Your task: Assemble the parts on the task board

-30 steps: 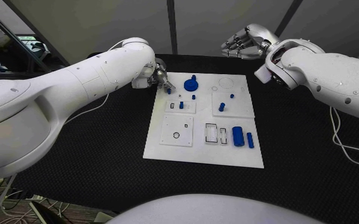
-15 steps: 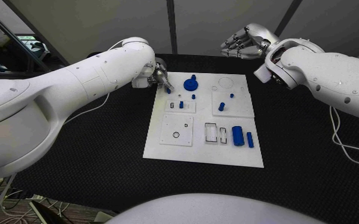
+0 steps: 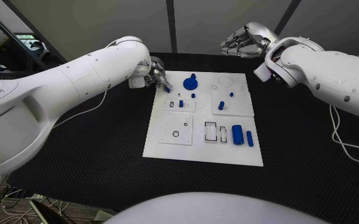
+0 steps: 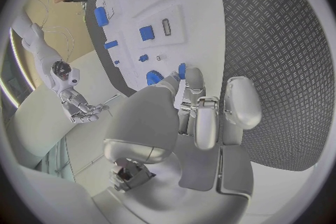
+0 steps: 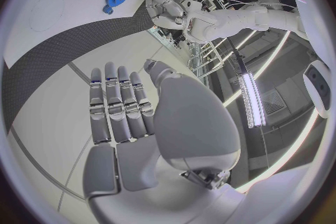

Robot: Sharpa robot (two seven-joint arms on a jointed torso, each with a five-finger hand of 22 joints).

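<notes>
The white task board point(image 3: 202, 154) lies in the middle of the table. My left hand point(image 3: 153, 76) hovers at its far left corner and pinches a small blue part point(image 3: 166, 87); the left wrist view shows that part point(image 4: 181, 70) at the fingertips point(image 4: 190, 79). Just to the right of it lies a blue gear point(image 3: 191, 84). Small blue pegs point(image 3: 180, 103) point(image 3: 221, 106) stand in the middle blocks. A large blue cylinder point(image 3: 237, 135) and a thin blue bar point(image 3: 249, 139) lie near the front right. My right hand point(image 3: 243, 40) is raised behind the board, with its fingers point(image 5: 119, 112) straight and holding nothing.
The black table point(image 3: 90, 146) runs wide on both sides of the board. White blocks with empty slots point(image 3: 211, 132) and a round hole point(image 3: 176, 135) sit at the board's front. A circle outline point(image 3: 226, 82) marks its far right corner.
My left hand has edged slightly toward the board's far left corner, carrying the small blue part with it. The right hand has stayed where it was.
</notes>
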